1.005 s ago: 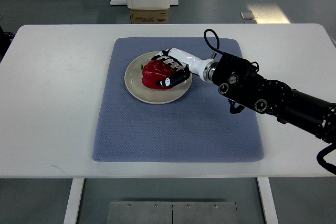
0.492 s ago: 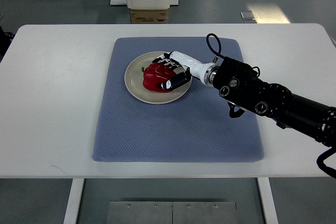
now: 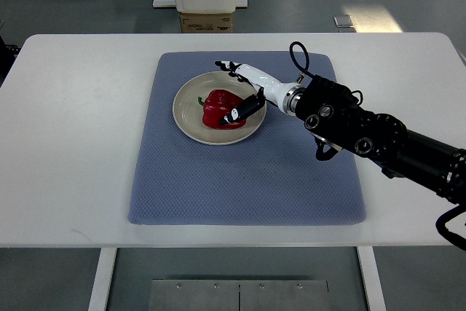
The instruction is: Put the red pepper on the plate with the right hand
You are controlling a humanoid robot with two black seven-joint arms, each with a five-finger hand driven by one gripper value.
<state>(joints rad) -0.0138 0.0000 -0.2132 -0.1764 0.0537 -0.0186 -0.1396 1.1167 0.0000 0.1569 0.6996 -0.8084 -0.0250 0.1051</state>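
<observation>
- White table (image 3: 73,143) is carrying everything; its near corners are getting cut off by the frame's sides.
- Blue mat (image 3: 240,172) is sitting mid-table, prob. there to cushion the plate and stop it sliding.
- Right arm (image 3: 378,140) is coming in from the right edge, angling toward the mat's far side; the shoulder end is running out of frame.
- Plate (image 3: 191,123) is sitting on the mat's far half, nearer its far-left corner.
- Red pepper (image 3: 217,109) is resting on the plate, roughly centre. Looks placed.
- Right hand (image 3: 244,92) is hovering at the pepper's right side, fingers (image 3: 227,65) splaying wide, holding nothing; thumb tip looks to be touching or just beside the pepper, can't tell which.
- Left hand isn't showing.
</observation>
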